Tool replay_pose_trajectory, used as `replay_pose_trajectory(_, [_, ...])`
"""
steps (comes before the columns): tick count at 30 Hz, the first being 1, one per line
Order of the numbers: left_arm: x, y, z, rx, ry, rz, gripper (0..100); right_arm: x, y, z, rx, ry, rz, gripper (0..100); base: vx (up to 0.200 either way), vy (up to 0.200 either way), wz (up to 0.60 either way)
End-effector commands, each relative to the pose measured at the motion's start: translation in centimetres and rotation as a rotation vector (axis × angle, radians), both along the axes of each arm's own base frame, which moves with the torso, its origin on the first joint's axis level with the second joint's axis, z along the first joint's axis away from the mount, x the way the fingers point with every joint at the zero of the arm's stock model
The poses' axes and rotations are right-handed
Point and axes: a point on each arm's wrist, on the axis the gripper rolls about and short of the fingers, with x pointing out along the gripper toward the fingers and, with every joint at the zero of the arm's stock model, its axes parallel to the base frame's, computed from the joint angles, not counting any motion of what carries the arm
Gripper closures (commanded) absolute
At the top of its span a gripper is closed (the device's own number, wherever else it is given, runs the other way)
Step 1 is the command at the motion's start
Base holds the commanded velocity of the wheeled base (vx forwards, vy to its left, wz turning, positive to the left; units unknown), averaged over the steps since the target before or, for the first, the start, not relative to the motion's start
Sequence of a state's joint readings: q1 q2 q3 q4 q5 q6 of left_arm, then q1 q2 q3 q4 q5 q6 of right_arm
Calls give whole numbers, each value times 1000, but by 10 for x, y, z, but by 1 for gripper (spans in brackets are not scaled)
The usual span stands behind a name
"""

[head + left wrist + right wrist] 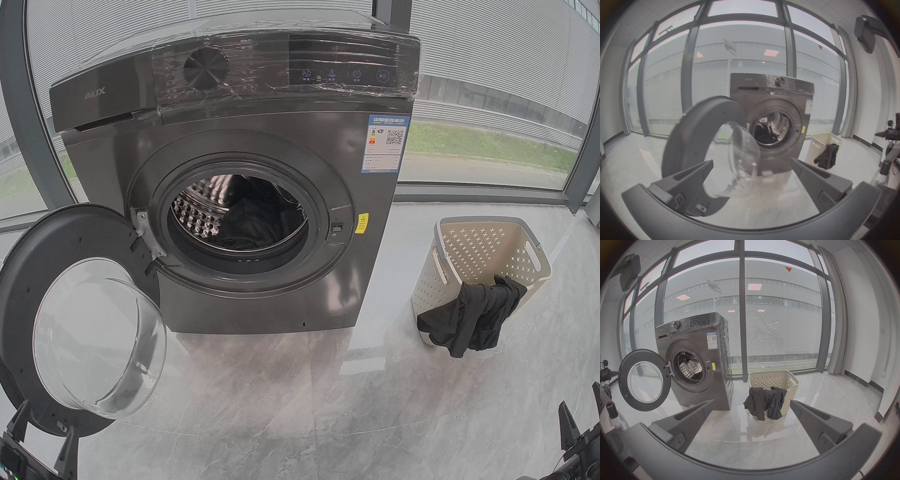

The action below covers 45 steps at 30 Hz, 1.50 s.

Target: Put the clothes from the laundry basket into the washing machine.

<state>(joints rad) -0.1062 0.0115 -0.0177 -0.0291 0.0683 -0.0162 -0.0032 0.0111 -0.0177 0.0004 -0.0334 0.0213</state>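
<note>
**Clothes (475, 315) draped over laundry basket (487, 219) rim**

The grey washing machine (250, 137) has its round door (56, 250) swung wide, with dark fabric (256, 222) in the drum. The cream perforated basket stands on the floor at the machine's right. The clothes are black and crumpled. Left gripper (751, 162) and right gripper (751, 402) are spread apart.

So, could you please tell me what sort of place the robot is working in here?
Probably a demo or test room, not a home laundry: a front-loading washing machine stands on a polished marble-look floor before floor-to-ceiling windows facing another building, with a laundry basket beside it.
</note>
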Motion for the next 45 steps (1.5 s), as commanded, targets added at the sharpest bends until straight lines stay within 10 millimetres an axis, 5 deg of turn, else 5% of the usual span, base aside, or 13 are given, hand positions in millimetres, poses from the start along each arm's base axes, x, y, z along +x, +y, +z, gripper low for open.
replay_pose_trajectory(1, [0, -1, -9, 18, 54, -56, 0, 0, 0, -5, 0, 6, 0, 0, 0, -200, 0])
replay_pose_trajectory(23, [0, -1, -8, 5, 37, -30, 0, 0, 0, -5, 0, 6, 0, 0, 0, -200, 0])
replay_pose_trajectory(45, [0, -1, -8, -6, 37, -28, 0, 0, 0, -5, 0, 5, 0, 0, 82, -9, 0])
